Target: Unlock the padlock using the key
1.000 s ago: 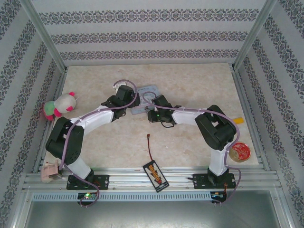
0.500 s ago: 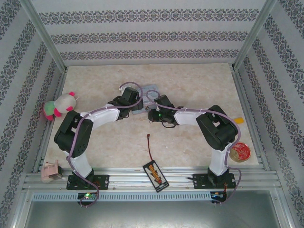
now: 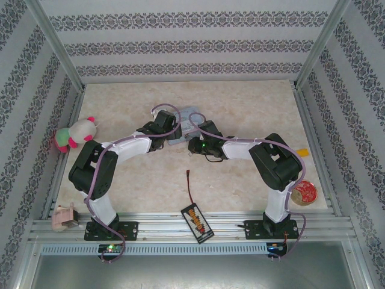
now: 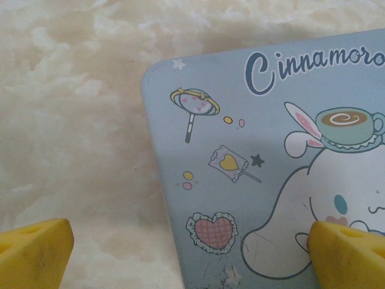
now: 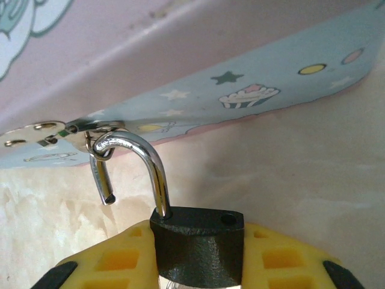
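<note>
The right fingers (image 5: 114,265) pinched the small dark-bodied padlock (image 5: 197,241) from both sides, just below the pale-blue cartoon tin (image 5: 271,66). Its silvery U-shaped shackle (image 5: 147,159) stood sprung, with the short leg clear of the body and the bend hooked through the tin's metal hasp (image 5: 36,135). The left fingers (image 4: 33,250) hung spread over the tin's corner, one above the marbled desk (image 4: 72,120). A straight pull would likely drag the unpinned tin along, or slip the padlock from the pinch.
</note>
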Robot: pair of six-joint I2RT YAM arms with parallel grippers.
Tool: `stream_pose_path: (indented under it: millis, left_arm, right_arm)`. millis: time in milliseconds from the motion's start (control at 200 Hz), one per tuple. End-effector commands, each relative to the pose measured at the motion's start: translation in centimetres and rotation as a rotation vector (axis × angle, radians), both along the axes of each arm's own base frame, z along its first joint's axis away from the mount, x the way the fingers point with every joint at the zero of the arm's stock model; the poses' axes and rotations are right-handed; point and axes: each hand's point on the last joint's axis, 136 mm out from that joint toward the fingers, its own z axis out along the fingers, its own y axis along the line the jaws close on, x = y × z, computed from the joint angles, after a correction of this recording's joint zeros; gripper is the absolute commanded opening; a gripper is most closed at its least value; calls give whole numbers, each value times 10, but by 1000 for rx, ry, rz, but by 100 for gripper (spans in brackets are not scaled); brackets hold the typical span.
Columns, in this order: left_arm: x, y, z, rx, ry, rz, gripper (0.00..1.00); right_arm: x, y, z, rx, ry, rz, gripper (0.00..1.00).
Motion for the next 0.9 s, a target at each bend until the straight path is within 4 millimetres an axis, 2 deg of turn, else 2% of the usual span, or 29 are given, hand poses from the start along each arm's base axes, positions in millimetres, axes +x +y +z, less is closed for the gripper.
stream_pose_path:
  millis: [0,894]
  left_arm:
    - [-18,1,-12,44,63,-36,99]
    - [-22,7,-22,90,107,-31,99]
  right_arm:
    - [-5,1,-2,46,34,-12,0]
    - [5,3,4,155,30,-87,0]
